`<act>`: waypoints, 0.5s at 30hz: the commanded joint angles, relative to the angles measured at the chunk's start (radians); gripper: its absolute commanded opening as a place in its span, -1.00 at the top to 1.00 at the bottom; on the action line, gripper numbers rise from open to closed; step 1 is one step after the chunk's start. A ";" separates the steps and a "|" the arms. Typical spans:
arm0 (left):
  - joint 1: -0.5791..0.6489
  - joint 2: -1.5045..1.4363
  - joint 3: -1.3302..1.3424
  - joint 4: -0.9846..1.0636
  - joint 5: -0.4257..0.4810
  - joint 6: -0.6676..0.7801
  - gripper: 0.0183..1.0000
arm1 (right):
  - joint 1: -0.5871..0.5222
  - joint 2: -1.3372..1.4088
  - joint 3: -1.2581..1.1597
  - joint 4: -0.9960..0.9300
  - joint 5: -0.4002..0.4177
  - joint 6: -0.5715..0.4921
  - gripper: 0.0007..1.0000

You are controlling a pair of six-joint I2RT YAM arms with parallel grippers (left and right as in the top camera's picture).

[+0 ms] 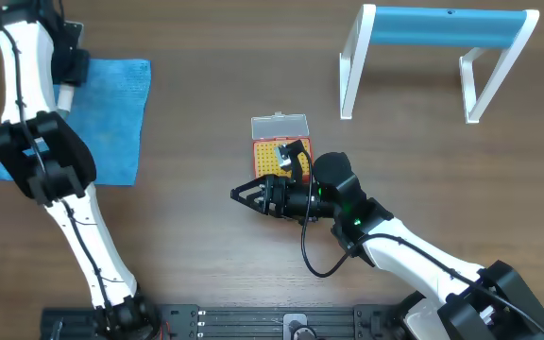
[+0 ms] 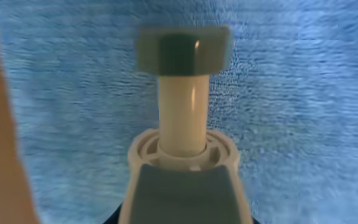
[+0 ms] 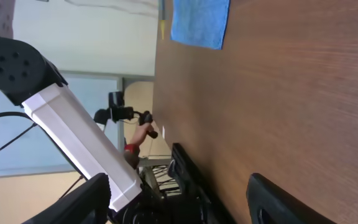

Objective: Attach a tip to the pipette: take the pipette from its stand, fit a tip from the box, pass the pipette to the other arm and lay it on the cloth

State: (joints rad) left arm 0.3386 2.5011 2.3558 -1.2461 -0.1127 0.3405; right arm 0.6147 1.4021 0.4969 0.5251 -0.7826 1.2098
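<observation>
My left tool (image 1: 68, 74) hangs over the cloth (image 1: 116, 113) and holds the pipette (image 2: 182, 124) close above it. My right tool (image 1: 239, 195), fingers spread wide with nothing between them, and the tip box (image 1: 280, 142) both sit well apart from the cloth.

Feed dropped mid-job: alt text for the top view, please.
The left arm holds the pipette over the blue cloth at upper left. The right end effector, open, sits beside the tip box at centre; the empty stand is upper right.
</observation>
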 commanded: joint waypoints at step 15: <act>-0.005 0.000 -0.189 0.101 0.050 -0.013 -0.65 | 0.004 -0.005 0.003 0.003 0.035 0.002 -0.42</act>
State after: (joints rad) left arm 0.3435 2.5004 2.1662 -1.1149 -0.0853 0.3431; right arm 0.6147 1.4021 0.4969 0.5232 -0.7570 1.2102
